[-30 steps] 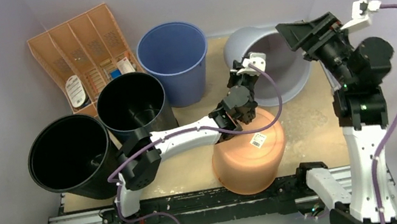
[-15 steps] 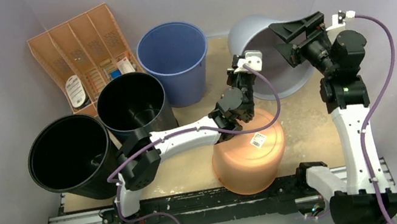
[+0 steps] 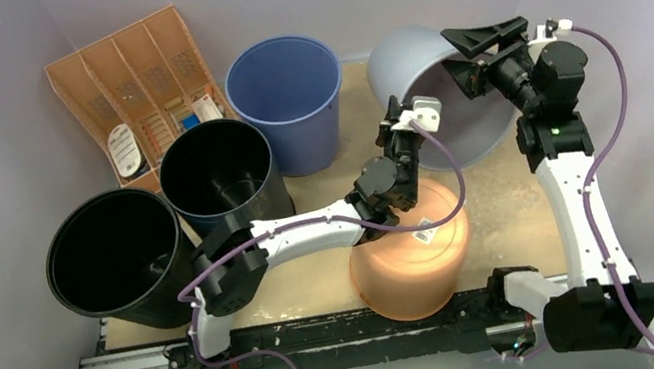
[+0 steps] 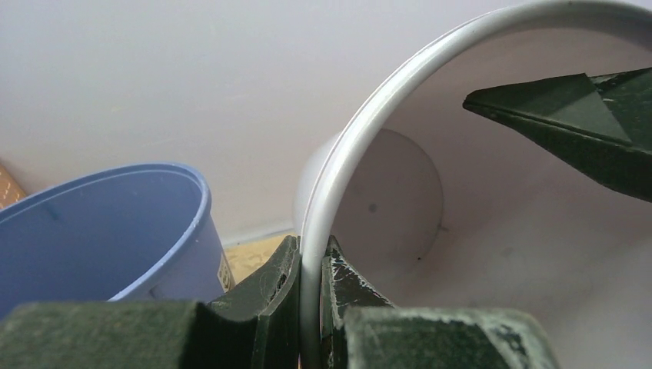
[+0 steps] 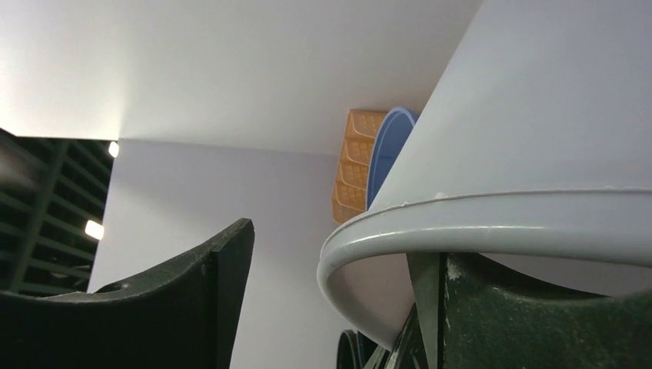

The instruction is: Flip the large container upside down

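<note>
**Q:** Two arms showed from above. Which one had the large container (image 3: 401, 62), and where did it lie?

**A:** We found it at the far right of the surface (image 3: 508, 198). It was tipped over, not upright. Its base pointed far and left, toward the blue bucket (image 3: 288, 100), and its open mouth faced near and right. Its long axis ran on that slant, closer to lying flat than to standing.

**Q:** How did we read the left fingers (image 4: 275, 278)?

**A:** They were pressed together on the rim (image 4: 338, 177), one inside the mouth and one outside. The thin grey edge ran up between them. They held the near-left part of the mouth, just above the upturned orange bowl (image 3: 413, 261).

**Q:** And the right fingers (image 5: 211, 288)?

**A:** They were apart and straddled the same rim on the far-right side of the mouth. One finger sat against the edge. The other stood off from it, with bare wall showing in the gap. We saw no grip there.

**Q:** Which relation did we judge the coming move to turn on?

**A:** The two sets of fingers sat across the mouth from each other, so the line between them crossed the long axis. We judged that once the right pair closed, rolling the mouth downward about that line would bring the base up.
</note>
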### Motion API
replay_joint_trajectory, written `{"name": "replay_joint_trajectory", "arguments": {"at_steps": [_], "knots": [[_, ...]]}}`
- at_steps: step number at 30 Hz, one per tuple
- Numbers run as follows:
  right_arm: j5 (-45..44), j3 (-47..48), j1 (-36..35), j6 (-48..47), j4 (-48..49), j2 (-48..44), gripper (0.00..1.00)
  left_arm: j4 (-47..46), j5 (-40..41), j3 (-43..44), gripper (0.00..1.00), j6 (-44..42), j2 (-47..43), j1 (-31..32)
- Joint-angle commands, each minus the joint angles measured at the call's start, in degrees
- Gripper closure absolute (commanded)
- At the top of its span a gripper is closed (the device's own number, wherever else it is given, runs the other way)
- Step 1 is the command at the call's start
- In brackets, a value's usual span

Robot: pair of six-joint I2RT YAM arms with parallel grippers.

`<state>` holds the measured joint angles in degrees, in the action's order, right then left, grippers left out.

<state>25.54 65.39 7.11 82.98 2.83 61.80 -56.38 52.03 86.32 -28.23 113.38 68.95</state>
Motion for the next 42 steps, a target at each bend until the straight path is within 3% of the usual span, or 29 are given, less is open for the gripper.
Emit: {"name": "replay_joint_trajectory", "arguments": {"at_steps": [1,13,16,23,28,34,39,42], "knots": [[-2.62,-0.14,-1.00,2.70,4.84,-1.10,0.29,-9.24,-4.40,2.82,1.00,-0.99,-2.96,1.25],[-0.94,-4.88,-1.69,7.03,13.43,-1.29,0.58,-8.88,-7.55,7.80,1.00,-4.26,-0.08,2.07],[-2.51,-5.92,-1.70,7.25,14.05,-2.26,0.58,-8.61,-7.85,8.48,1.00,-4.50,0.83,2.31],[-1.34,-3.35,-1.99,5.70,13.81,-0.07,0.45,-6.55,-8.60,9.56,1.00,-5.81,1.26,2.41],[-0.13,-3.79,-2.22,6.45,15.43,1.05,0.42,-5.47,-8.87,9.09,1.00,-4.52,0.69,2.51],[-1.15,-3.61,-2.54,5.43,15.02,1.09,0.58,-5.52,-9.31,9.52,1.00,-5.89,1.02,2.57],[-1.09,-4.58,-3.07,7.33,17.51,0.96,0.97,-4.66,-11.27,9.79,1.00,-7.23,0.46,2.84],[-2.25,-3.85,-3.52,6.37,17.92,1.21,1.00,-3.61,-10.86,10.49,1.00,-5.61,-0.16,2.86]]}}
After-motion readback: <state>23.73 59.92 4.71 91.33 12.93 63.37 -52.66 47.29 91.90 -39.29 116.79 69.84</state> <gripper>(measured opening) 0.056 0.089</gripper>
